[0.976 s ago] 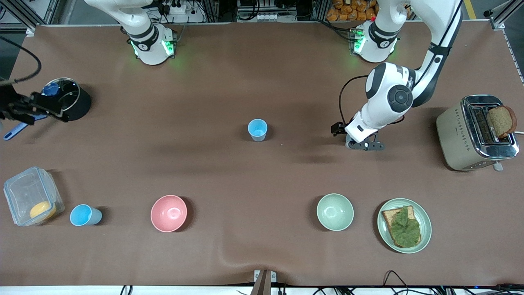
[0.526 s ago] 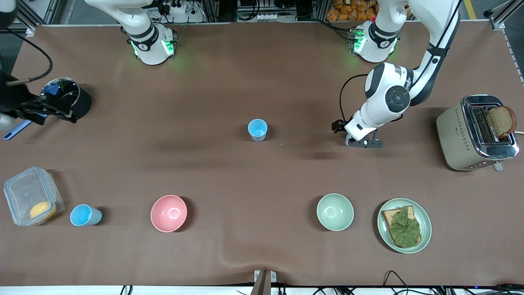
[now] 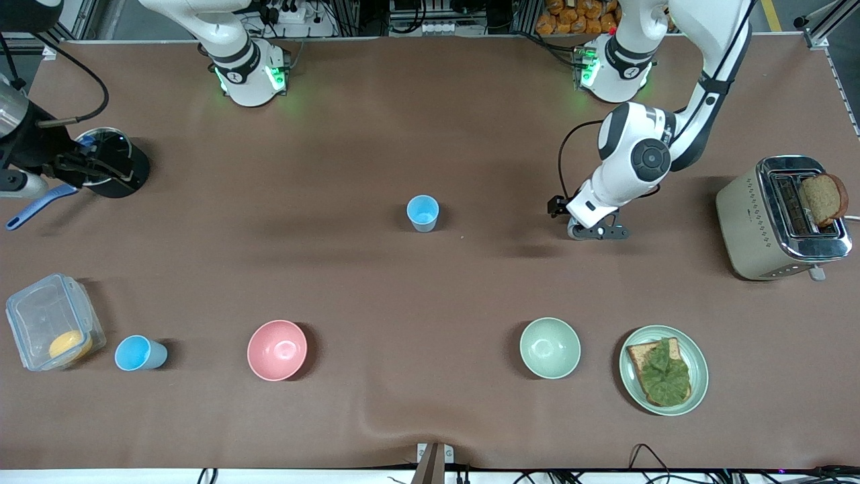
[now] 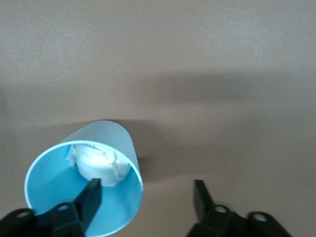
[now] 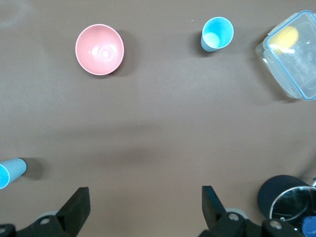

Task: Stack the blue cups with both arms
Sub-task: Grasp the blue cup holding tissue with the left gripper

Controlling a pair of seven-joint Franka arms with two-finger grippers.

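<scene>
Since the earlier frame, right gripper point(image 3: 101, 168) has shifted slightly, fingers spread, above the black pot point(image 3: 117, 176); left gripper point(image 4: 145, 197), spread, straddles one blue cup's point(image 4: 86, 187) wall

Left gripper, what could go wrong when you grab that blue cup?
The left gripper has one finger inside the blue cup and one outside, well clear of its wall. Closing could shove or tip the cup before it is pinched. Something white lies inside the cup, so another cup may not nest fully.
</scene>
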